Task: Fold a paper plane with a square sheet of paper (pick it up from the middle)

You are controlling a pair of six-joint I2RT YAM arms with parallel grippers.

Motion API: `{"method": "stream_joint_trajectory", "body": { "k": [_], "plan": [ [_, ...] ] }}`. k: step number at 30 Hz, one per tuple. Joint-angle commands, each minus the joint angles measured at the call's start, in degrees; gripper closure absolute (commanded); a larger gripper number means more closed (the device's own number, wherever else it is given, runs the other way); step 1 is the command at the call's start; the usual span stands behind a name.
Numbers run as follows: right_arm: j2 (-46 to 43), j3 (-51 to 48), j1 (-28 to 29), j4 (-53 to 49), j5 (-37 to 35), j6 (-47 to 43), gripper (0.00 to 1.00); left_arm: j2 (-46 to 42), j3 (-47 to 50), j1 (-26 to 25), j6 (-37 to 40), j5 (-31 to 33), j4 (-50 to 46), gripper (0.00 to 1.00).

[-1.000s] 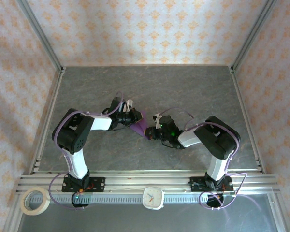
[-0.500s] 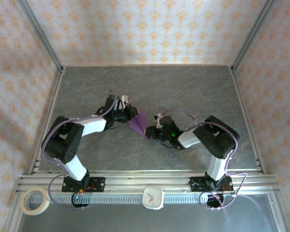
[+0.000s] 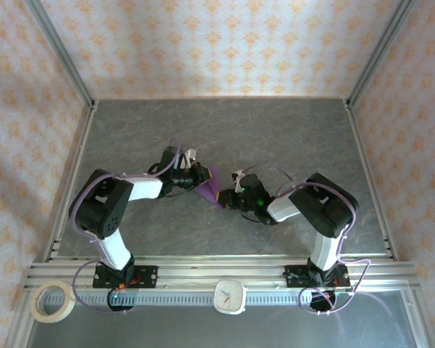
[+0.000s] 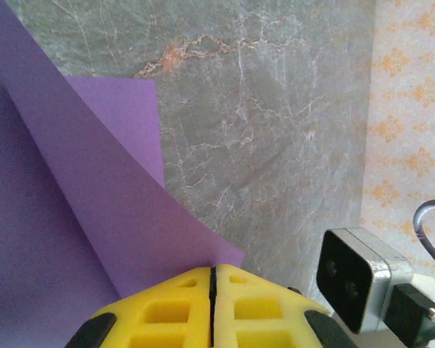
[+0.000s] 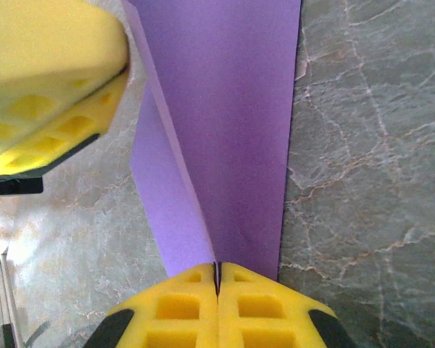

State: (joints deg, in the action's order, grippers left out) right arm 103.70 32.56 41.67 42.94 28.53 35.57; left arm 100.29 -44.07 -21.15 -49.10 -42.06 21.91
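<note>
Left end effector (image 3: 201, 178): yellow padded fingers pressed flat together, pinching one edge of the purple paper (image 3: 209, 186). In the left wrist view the sheet comes out from the seam between the two pads and rises as a slanted flap, with another purple layer lying behind it.

Right end effector (image 3: 225, 196): fingers likewise closed tight, clamped on the opposite end of the same paper. In the right wrist view a raised crease runs from the seam of the pads up the sheet, with one long straight edge on the right side.

Purple paper: partly folded, more than one layer visible, held between the two end effectors near the middle of the desk (image 3: 290, 130). Whether it touches the surface cannot be told.

Desk: grey marbled top, walled on three sides with patterned orange-and-cream paper.

Roll of tape (image 3: 52, 301): lying flat by the near left corner, in front of the metal rail.

Small white clock (image 3: 230, 296): on the rail between the two arm bases.
</note>
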Motion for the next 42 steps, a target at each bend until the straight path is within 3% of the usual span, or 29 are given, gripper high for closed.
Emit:
{"method": "stream_joint_trajectory", "body": {
  "k": [1, 14, 24, 42],
  "plan": [
    [2.47, -0.57, 0.25, -2.77, 0.74, 0.33, 1.00, 1.69, -1.18, -0.34, -1.22, -1.88, 4.14, 0.91],
    [2.64, 1.22, 0.25, -6.97, 0.71, -1.67, 1.00, 5.00, -2.71, -0.43, 0.81, 3.43, -2.46, 0.95],
    [2.96, 3.68, 0.26, -11.94, 1.35, -3.48, 1.00, 2.63, -1.69, -1.08, 0.94, 2.30, 0.49, 0.93],
    [3.15, 2.52, 0.17, -10.58, 1.68, -1.91, 1.00, 6.06, -3.18, -1.40, 2.87, 1.89, -1.84, 0.94]
  ]
}}
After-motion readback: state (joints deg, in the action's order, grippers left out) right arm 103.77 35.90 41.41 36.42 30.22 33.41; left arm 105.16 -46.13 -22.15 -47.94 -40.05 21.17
